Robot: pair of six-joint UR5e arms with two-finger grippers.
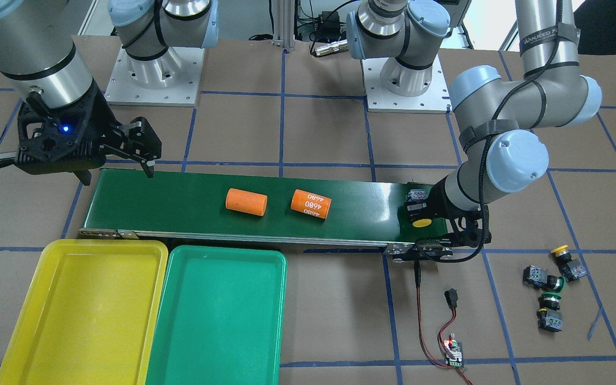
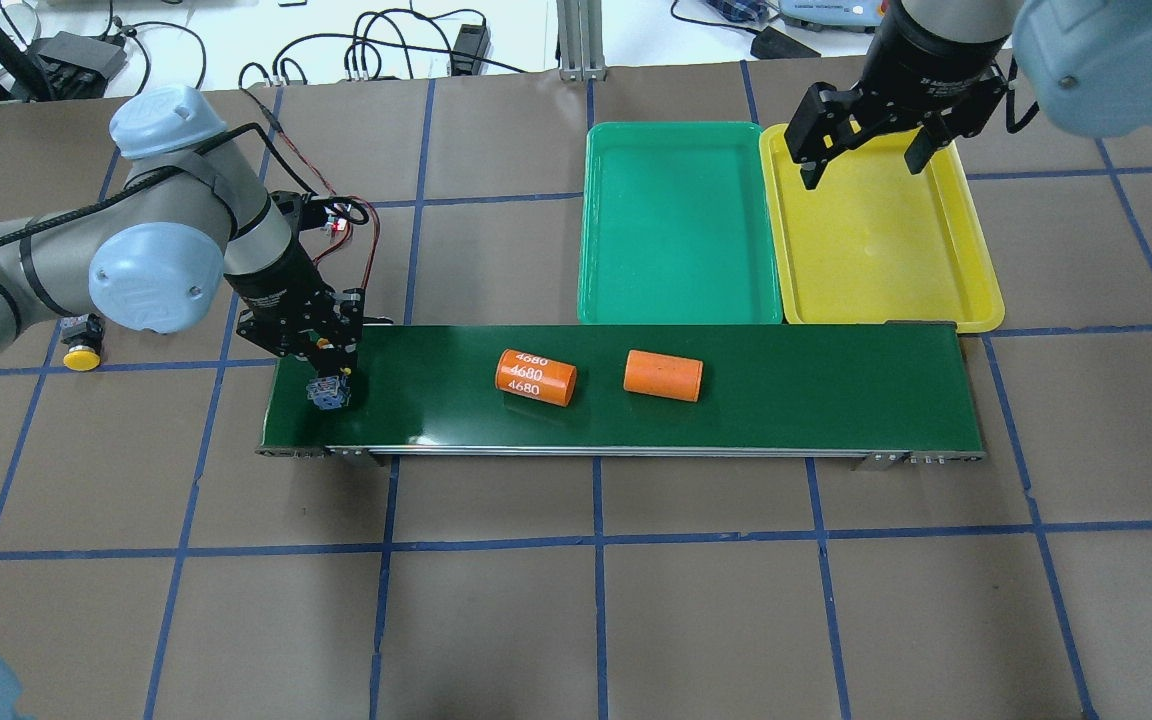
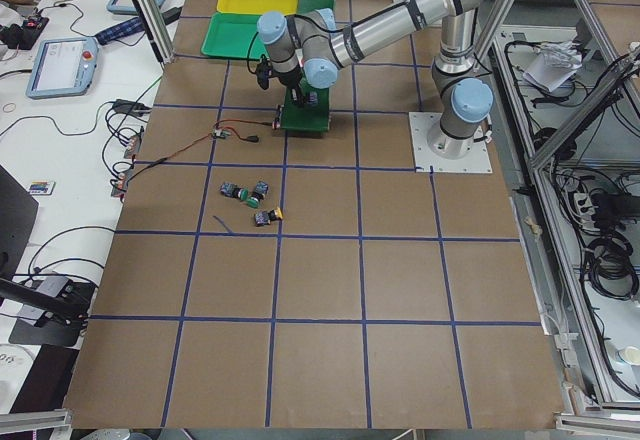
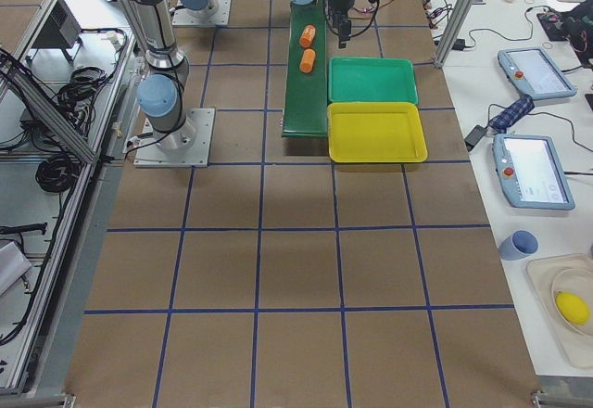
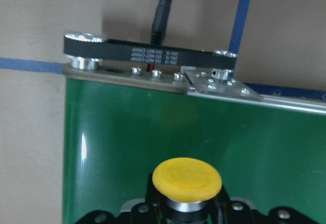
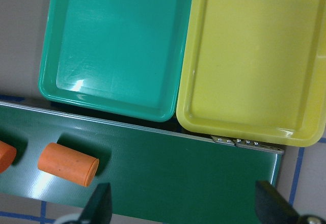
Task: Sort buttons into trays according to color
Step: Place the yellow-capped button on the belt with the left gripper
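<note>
My left gripper [image 1: 419, 212] is shut on a yellow-capped button [image 5: 187, 177] and holds it low over the end of the dark-green conveyor belt [image 2: 786, 400]; whether the button touches the belt I cannot tell. Three more buttons lie on the table beside that end: one yellow-capped [image 1: 564, 261] and two green-capped [image 1: 542, 278] [image 1: 549, 311]. My right gripper [image 2: 863, 172] hangs open and empty above the yellow tray [image 2: 876, 250]. The green tray [image 2: 676, 230] sits right beside it. Both trays are empty.
Two orange cylinders lie on the middle of the belt, one plain [image 2: 663, 375] and one marked "4680" [image 2: 534, 377]. A small circuit board with red and black wires [image 1: 453, 353] lies on the table near the belt's motor end.
</note>
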